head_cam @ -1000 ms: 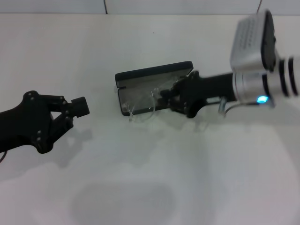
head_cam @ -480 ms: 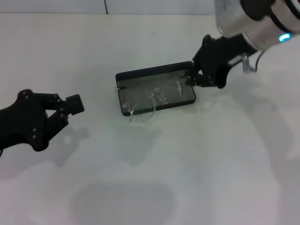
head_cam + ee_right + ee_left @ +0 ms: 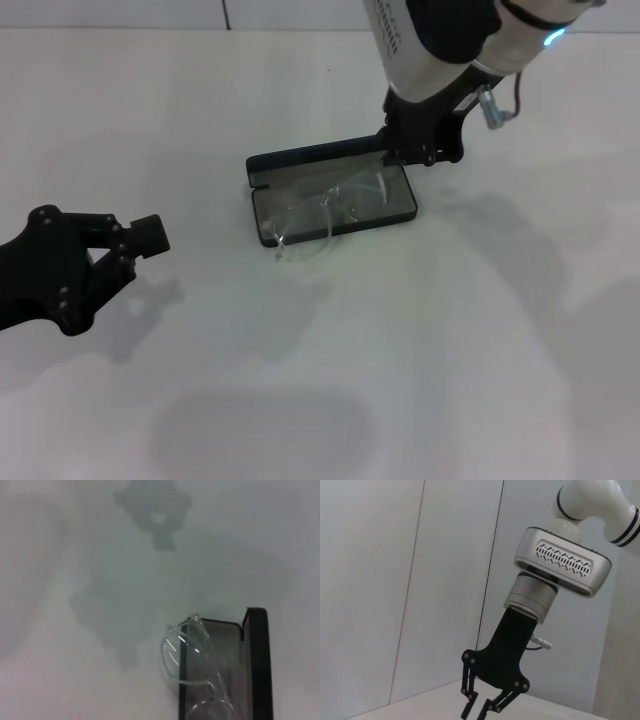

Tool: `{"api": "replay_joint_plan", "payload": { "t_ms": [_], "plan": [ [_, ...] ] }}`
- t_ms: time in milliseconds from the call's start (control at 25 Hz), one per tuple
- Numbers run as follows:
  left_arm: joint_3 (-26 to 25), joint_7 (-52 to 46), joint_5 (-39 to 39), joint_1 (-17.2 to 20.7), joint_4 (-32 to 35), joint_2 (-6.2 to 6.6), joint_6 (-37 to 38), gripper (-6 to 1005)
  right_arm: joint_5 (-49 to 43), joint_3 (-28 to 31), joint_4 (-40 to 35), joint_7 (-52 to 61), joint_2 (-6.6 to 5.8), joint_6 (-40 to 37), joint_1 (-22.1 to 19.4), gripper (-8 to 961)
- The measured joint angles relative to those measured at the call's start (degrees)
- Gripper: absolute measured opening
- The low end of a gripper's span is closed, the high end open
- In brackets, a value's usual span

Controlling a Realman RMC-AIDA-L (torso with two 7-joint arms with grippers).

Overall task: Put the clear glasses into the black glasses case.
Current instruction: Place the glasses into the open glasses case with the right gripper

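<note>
A lab-like test bench — bare white table (image 3: 420, 360), plain panelled white wall (image 3: 395, 580).

Clear glasses (image 3: 325, 207) half inside open black glasses case (image 3: 330, 160), one lens overhanging

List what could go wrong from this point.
1. The glasses lie askew in the open case, one lens hanging over its front edge, so a closing lid would likely pinch them.
2. The right gripper is at the case's far right corner and could nudge it, tipping the glasses out.
</note>
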Motion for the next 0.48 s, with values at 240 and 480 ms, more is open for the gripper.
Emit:
{"api": "replay_joint_plan", "payload": {
  "t_ms": [240, 480],
  "plan": [
    [-0.01, -0.12, -0.02, 1.47, -0.02, 0.02, 0.07, 45, 0.28, -9.20, -4.84, 2.47, 0.06, 6.94, -5.22, 215],
    [0.00, -0.18, -0.01, 1.56, -0.05, 0.05, 0.11, 45, 1.01, -14.31, -7.72, 0.54, 0.06, 8.26, -8.41, 272]
  ]
}}
